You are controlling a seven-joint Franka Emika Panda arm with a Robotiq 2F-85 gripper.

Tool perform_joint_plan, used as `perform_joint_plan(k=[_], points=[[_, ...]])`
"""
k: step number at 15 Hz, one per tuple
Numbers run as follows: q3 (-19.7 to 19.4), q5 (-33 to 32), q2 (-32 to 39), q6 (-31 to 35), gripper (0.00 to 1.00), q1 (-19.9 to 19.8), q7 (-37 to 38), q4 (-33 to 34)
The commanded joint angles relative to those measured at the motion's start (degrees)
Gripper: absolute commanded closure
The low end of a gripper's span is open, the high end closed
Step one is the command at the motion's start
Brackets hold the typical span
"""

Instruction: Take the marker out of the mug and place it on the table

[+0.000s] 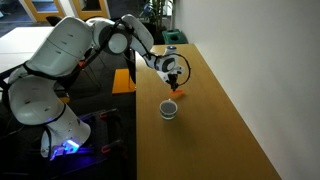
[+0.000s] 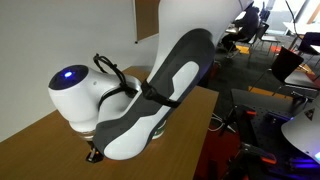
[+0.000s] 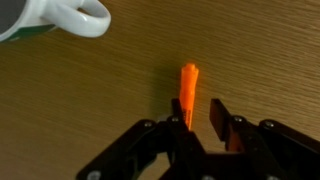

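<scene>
The orange-red marker (image 3: pixel 189 85) is in the air above the wooden table (image 3: pixel 80 110), pointing away from my gripper (image 3: pixel 198 108). Its near end sits between the jaws, against the left finger, with a gap to the right finger. The jaws are apart. The white-grey mug (image 3: pixel 60 15) stands at the top left of the wrist view, apart from the marker. In an exterior view my gripper (image 1: pixel 176 80) is low over the table (image 1: pixel 225 120), just behind the mug (image 1: pixel 169 109), with a bit of the orange marker (image 1: pixel 183 91) below it. In an exterior view the arm hides the mug and the marker.
A small orange carpet patch lies on the floor beside the table's edge, behind the arm. The robot's base (image 1: pixel 50 110) stands off the table's long edge. Office desks and chairs (image 2: pixel 290 60) fill the background. The arm's bulk covers much of the table (image 2: pixel 35 145).
</scene>
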Motion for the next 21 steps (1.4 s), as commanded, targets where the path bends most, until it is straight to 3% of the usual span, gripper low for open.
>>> perform_joint_plan(k=[1,6,11,21], points=[[-1.02,1.06,-0.17,0.66,0.33,1.74,2.14,0.93],[-1.89,1.06,-6.45,2.31,0.00,6.03,9.32,-5.68],[-4.03,-0.12,-15.11,5.15,0.00,10.18,19.61,-14.05],[-6.79,-5.63,-27.30,9.10,0.00,10.29,31.41,-24.25]])
